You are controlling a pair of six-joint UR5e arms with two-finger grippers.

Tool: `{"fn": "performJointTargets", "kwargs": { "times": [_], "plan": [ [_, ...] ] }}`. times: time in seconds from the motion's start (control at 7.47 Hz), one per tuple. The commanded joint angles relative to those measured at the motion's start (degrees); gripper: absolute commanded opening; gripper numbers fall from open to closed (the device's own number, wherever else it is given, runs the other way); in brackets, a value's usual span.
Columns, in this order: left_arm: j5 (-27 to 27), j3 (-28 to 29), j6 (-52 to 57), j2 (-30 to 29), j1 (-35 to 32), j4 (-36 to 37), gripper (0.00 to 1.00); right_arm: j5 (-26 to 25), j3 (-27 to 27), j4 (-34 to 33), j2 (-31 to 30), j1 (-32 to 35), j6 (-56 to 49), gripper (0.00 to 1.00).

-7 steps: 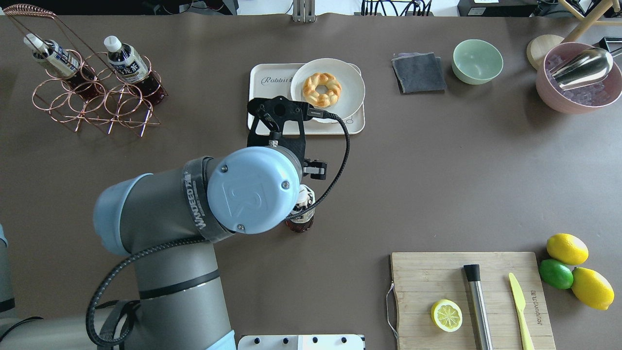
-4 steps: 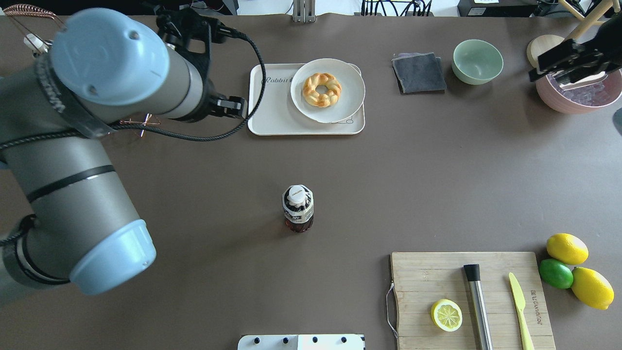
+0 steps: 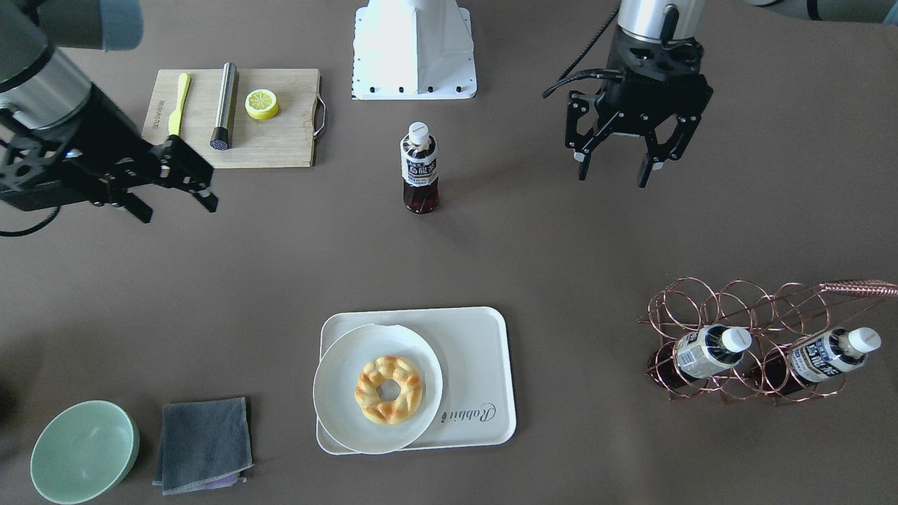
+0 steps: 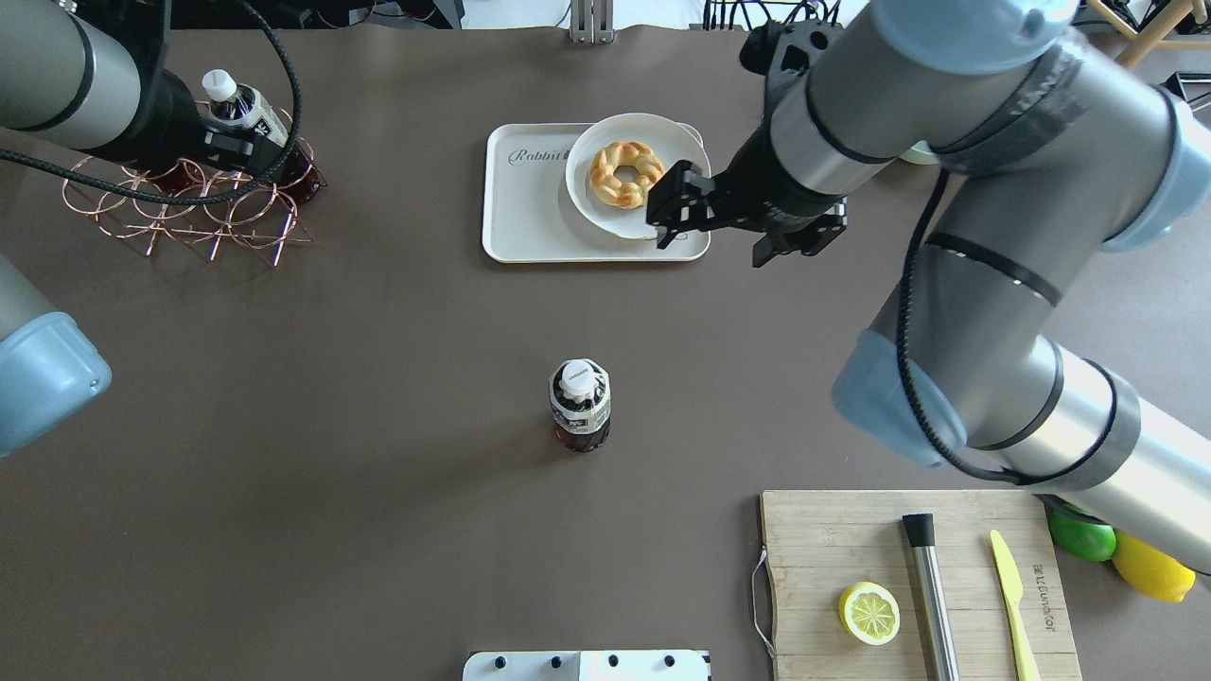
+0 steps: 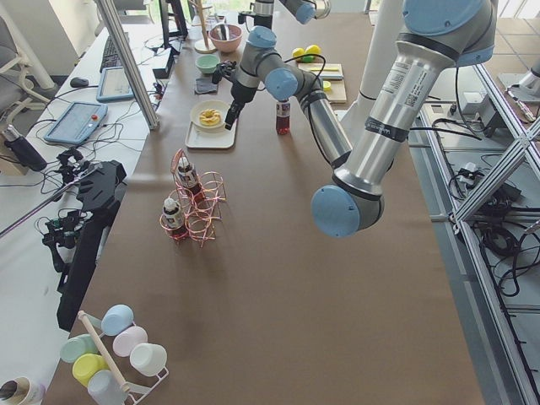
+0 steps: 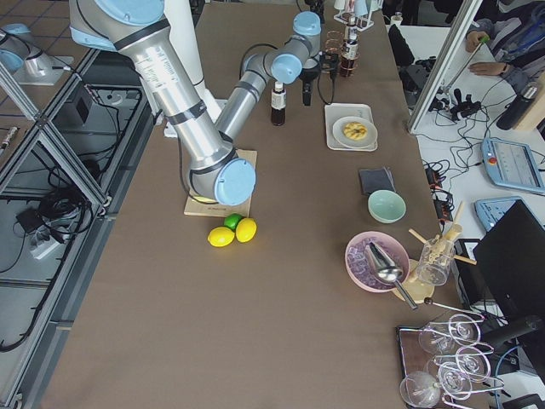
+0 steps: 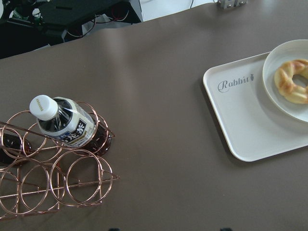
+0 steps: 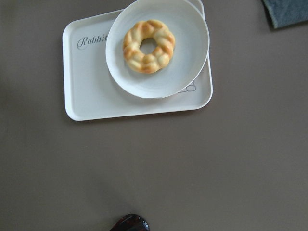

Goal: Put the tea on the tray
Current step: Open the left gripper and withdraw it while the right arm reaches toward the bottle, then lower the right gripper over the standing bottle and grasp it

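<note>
A tea bottle (image 4: 580, 405) with a white cap stands upright and alone mid-table; it also shows in the front view (image 3: 419, 168). The cream tray (image 4: 530, 213) with "Rabbit" script lies beyond it, also in the front view (image 3: 473, 351) and both wrist views (image 7: 250, 125) (image 8: 91, 98). My left gripper (image 3: 612, 179) is open, empty and high, off to the bottle's left. My right gripper (image 3: 181, 210) is open, empty and high; overhead it (image 4: 710, 253) shows by the tray's near right corner. Two more tea bottles (image 3: 708, 351) (image 3: 831, 354) lie in a copper rack (image 3: 701, 301).
A round white plate (image 4: 676, 142) with a ring pastry (image 4: 624, 173) covers the tray's right part. A grey cloth (image 3: 203, 435) and green bowl (image 3: 84, 452) lie further right. A cutting board (image 4: 823, 539) holds a lemon half, steel muddler and knife.
My left arm has left the standing tea bottle and swung away to the far left over the rack. My right arm has come in from the right towards the tray. The bottle has not moved.
</note>
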Motion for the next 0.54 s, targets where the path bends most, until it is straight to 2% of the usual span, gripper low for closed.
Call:
{"fn": "performJointTargets", "kwargs": {
  "times": [0.0,0.27,0.4],
  "plan": [
    [-1.4,1.8,3.9,3.0,-2.7,-4.0,0.76,-11.3,-1.4,-10.1,10.6,-13.3,8.6,1.0],
    [-1.4,2.3,4.4,5.1,-2.9,-7.2,0.76,-13.4,-6.8,-10.2,14.0,-16.3,10.1,0.92],
    [-1.4,2.3,4.3,5.8,-2.9,-8.4,0.76,-13.8,-7.8,-10.2,13.4,-16.4,9.6,0.83]
  ]
}}
